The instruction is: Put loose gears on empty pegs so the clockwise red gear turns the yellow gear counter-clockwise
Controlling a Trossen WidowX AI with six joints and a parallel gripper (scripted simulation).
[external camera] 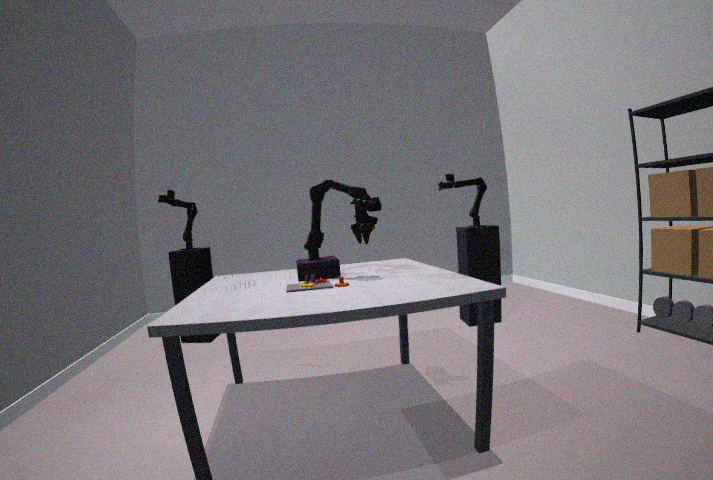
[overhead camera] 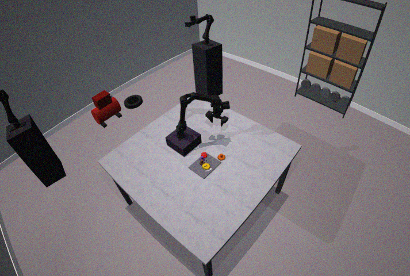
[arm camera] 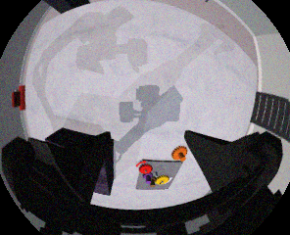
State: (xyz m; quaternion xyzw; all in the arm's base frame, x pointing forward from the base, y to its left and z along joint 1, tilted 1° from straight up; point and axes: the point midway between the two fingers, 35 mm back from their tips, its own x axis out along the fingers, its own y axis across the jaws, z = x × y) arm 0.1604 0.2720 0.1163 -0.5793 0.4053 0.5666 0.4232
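Observation:
The grey board [overhead camera: 196,168] [external camera: 295,289] [arm camera: 143,184] lies on the table. The red gear [overhead camera: 202,154] [arm camera: 145,168] is at its back edge. The yellow gear [overhead camera: 206,166] [external camera: 307,285] [arm camera: 163,178] with its black stripe is nearer the front. Between them are a small purple gear [overhead camera: 202,157] [arm camera: 148,178] and a small brown gear [overhead camera: 201,161]; whether they sit flat is too small to tell. An orange gear [overhead camera: 221,157] [external camera: 341,282] [arm camera: 179,153] with a knob stands on the table beside the board. My gripper [overhead camera: 217,125] [external camera: 363,242] [arm camera: 149,135] is open and empty, high above the table behind the board.
The arm's dark base box [overhead camera: 183,141] [external camera: 318,268] stands on the table [overhead camera: 192,214] [external camera: 255,311] just behind the board. Two other arms on black pedestals [overhead camera: 207,68] [external camera: 190,277] and a shelf rack [overhead camera: 337,55] stand away from the table.

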